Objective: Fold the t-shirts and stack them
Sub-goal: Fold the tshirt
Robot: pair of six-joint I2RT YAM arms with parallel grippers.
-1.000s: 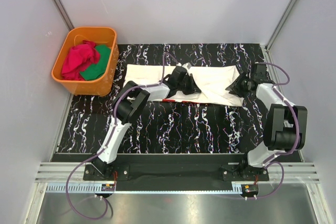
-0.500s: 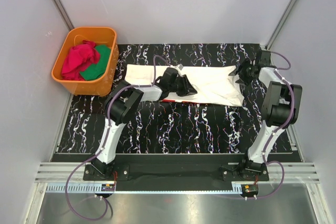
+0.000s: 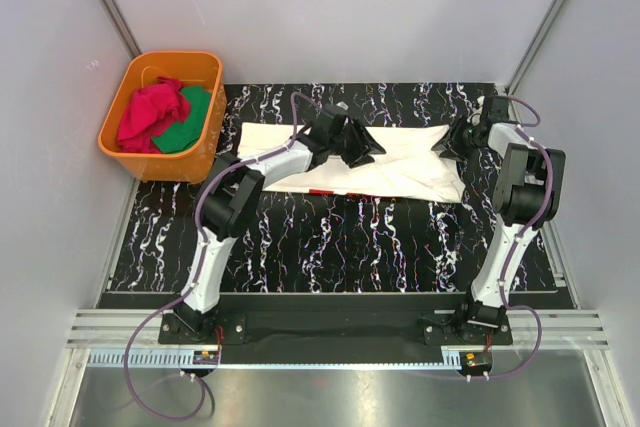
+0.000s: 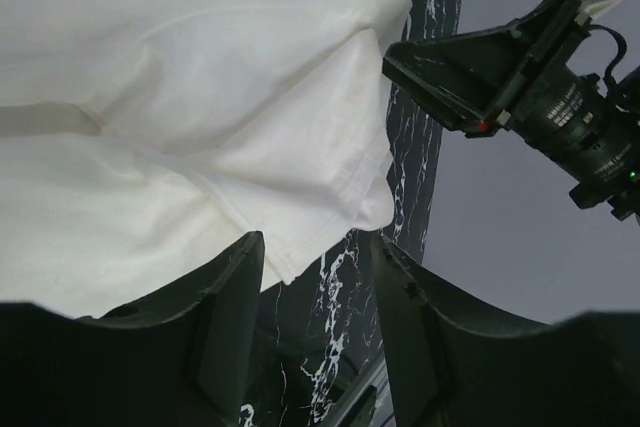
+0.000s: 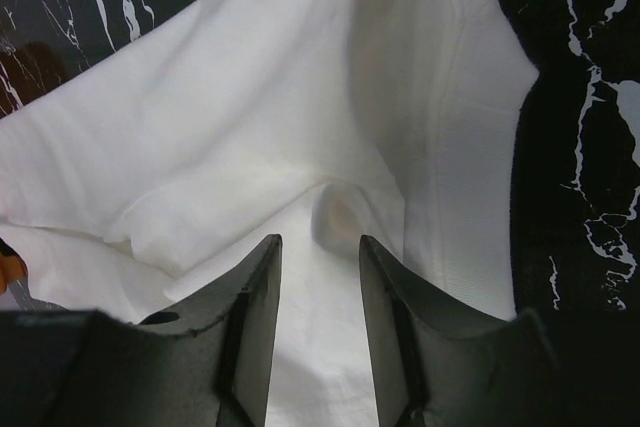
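A cream-white t-shirt lies as a long folded band across the far half of the black marbled table. My left gripper hovers over its middle, open with nothing between its fingers; in the left wrist view a corner of the shirt lies just ahead of them. My right gripper is at the shirt's right end. It is open and low over the cloth, a small pucker just past its tips. Red cloth sits bunched in the orange tub.
The orange tub stands on the table's far left corner and also holds green cloth. A thin red edge peeks from under the white shirt's near side. Grey walls close in on three sides. The right arm shows in the left wrist view.
The left gripper has opened and shifted toward the far side over the shirt's middle. The right gripper pulled away from the shirt's right end, then came back over it with its jaws wider.
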